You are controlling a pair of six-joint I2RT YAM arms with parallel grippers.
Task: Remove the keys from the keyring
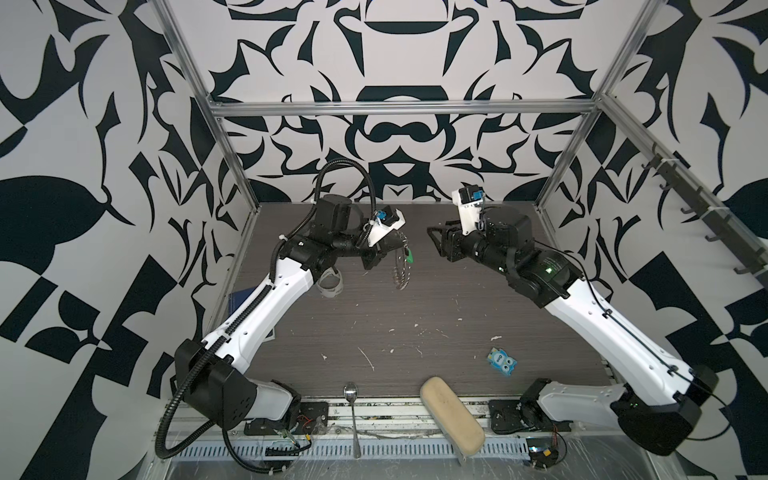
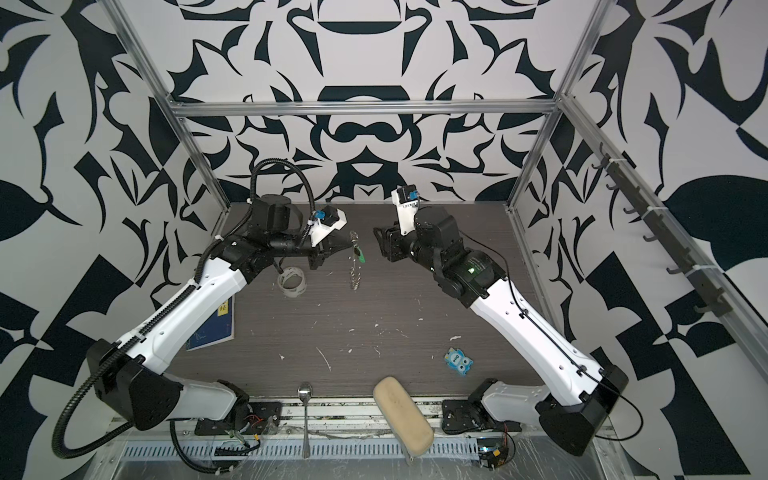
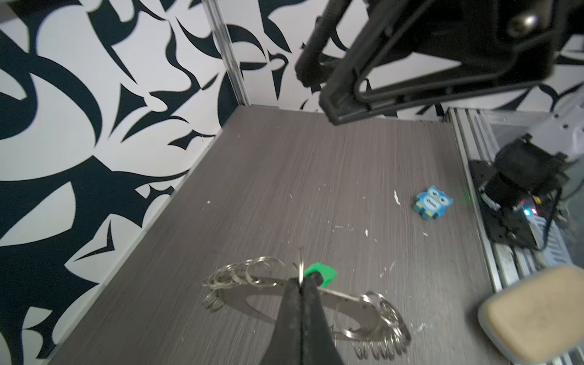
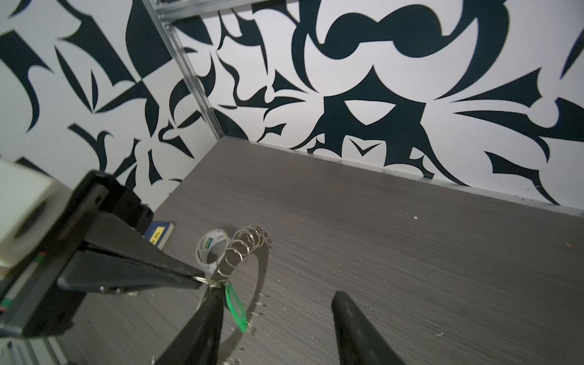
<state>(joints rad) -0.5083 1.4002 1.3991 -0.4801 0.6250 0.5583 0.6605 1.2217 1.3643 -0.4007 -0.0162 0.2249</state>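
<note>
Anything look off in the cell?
Spoon and beige pad both overhang the table front edge onto the rail. White flecks litter the table, like scraped debris. Keyring hangs from the left hand; no visible damage.

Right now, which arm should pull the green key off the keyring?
Right: the left tool is shut on the keyring, holding it up; right tool is open beside the green key.
</note>
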